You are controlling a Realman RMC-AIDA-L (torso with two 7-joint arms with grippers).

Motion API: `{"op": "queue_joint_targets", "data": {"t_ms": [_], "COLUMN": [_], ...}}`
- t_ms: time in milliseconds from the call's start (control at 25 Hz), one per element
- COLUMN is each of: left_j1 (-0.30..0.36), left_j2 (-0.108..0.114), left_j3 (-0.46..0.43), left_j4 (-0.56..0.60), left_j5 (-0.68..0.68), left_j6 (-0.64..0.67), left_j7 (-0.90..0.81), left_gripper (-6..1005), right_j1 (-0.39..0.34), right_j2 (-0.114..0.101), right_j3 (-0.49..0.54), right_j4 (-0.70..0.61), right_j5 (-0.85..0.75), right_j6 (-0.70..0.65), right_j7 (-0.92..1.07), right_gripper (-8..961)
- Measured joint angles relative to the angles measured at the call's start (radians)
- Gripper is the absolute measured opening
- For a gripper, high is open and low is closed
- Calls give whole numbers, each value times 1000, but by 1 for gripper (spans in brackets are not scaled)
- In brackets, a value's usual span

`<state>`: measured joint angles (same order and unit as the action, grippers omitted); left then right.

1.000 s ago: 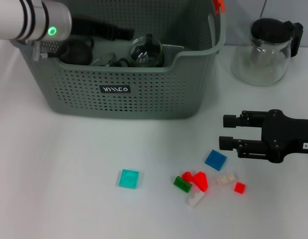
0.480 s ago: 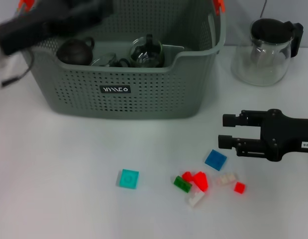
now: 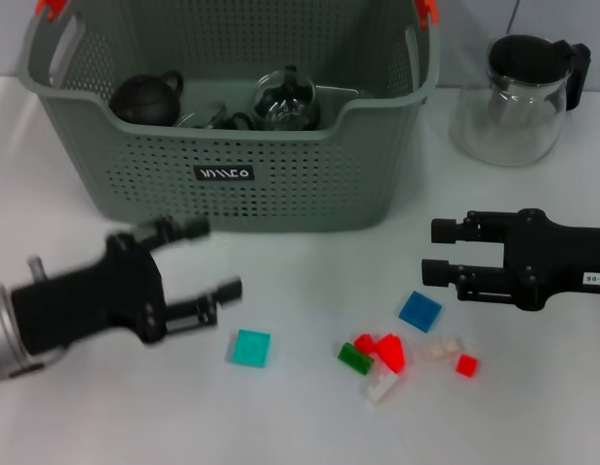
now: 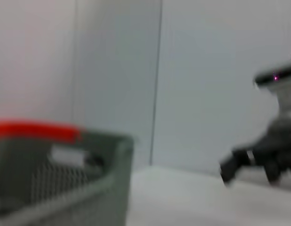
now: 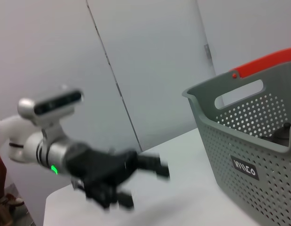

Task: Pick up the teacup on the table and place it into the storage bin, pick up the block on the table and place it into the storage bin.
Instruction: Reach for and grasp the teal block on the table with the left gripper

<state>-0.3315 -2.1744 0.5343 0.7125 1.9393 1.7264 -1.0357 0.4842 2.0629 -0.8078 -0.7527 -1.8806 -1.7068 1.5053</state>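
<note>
The grey-green storage bin [image 3: 280,184] stands at the back and also shows in the left wrist view [image 4: 65,183] and the right wrist view [image 5: 248,141]. I see no teacup on the table. A teal block [image 3: 251,347] lies in front of the bin. My left gripper [image 3: 210,260] is open and hovers well above the table, just left of that block; it appears blurred in the right wrist view [image 5: 143,184]. My right gripper [image 3: 435,252] is open above a blue block [image 3: 420,311], with nothing between its fingers.
Inside the bin sit a dark teapot [image 3: 144,97], a glass teapot [image 3: 285,97] and small glassware between them. Red [image 3: 387,349], green [image 3: 355,358] and white [image 3: 381,387] blocks cluster at front right. A glass jug [image 3: 518,92] stands at back right.
My left arm has swung from above the bin's left side across to over the table in front of it, close to the teal block. The right arm has barely shifted.
</note>
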Motion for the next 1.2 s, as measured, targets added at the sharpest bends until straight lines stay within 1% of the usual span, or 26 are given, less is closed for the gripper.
{"op": "queue_joint_targets", "data": {"t_ms": [200,320,440,560,720,920,1200], "left_j1": [-9,-37,-54,-59,-59,-65,-89], "left_j2": [2,5,6,6,5,4,6], "left_j3": [8,17,25,31,35,46,56], "left_j4": [-81,-137,-161,-193,-225,-240,-272], "left_j5": [99,146,166,171,174,176,180], "left_j6": [-66,-122,-176,-235,-271,-300,-371], "left_j7": [101,140,156,233,316,320,317], "left_gripper": [809,809,809,808,808,807,806], "right_j1": [0,1,1,1,1,2,2], "right_j2": [0,0,0,0,0,0,0], "right_j3": [0,3,4,4,4,4,4], "right_j4": [0,1,1,1,1,1,1], "right_j5": [0,0,0,0,0,0,0], "right_j6": [0,1,0,-1,-1,0,1], "right_j7": [1,2,4,4,5,6,4], "right_gripper": [673,673,673,673,673,673,674]}}
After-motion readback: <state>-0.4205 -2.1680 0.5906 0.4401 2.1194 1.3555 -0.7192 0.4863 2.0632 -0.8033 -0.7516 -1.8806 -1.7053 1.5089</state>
